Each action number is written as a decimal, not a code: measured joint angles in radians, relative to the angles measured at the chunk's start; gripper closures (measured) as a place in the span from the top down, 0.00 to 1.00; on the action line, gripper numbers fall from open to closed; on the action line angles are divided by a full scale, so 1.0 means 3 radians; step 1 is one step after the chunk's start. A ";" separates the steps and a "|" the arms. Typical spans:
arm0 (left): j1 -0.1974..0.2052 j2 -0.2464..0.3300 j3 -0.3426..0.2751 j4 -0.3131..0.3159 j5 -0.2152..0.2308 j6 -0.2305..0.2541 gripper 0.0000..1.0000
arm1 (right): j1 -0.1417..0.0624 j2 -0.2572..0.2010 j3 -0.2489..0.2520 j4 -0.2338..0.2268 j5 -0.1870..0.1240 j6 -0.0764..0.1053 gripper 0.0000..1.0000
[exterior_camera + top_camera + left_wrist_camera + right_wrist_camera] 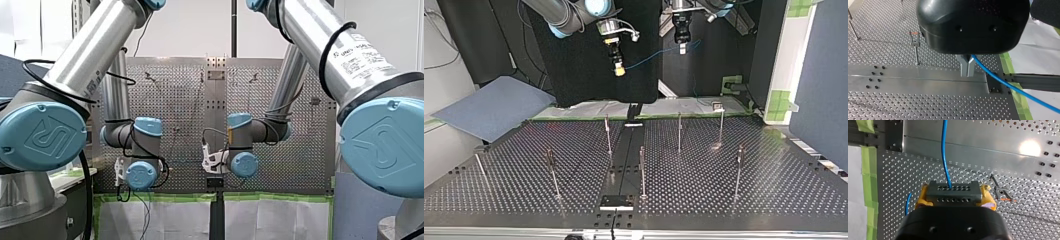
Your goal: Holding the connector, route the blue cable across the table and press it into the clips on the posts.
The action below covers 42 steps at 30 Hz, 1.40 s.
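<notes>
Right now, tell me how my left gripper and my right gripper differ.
Fingers: my left gripper has bare metal fingers; my right gripper has yellow pads.
Load: my left gripper pinches the blue cable itself; my right gripper clamps the dark connector that the cable runs out of.
Shared: both have black bodies, both are shut, and the same cable joins them.

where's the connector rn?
Right wrist view: the connector is held by my right gripper, between its yellow-padded fingers, above the perforated table, blue cable running out ahead.
</notes>
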 joint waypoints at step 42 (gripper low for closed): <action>0.0837 0.1237 0.0821 -0.1212 -0.0117 -0.0350 0.00 | 0.0090 -0.0796 -0.0970 0.1216 -0.0412 0.0223 0.00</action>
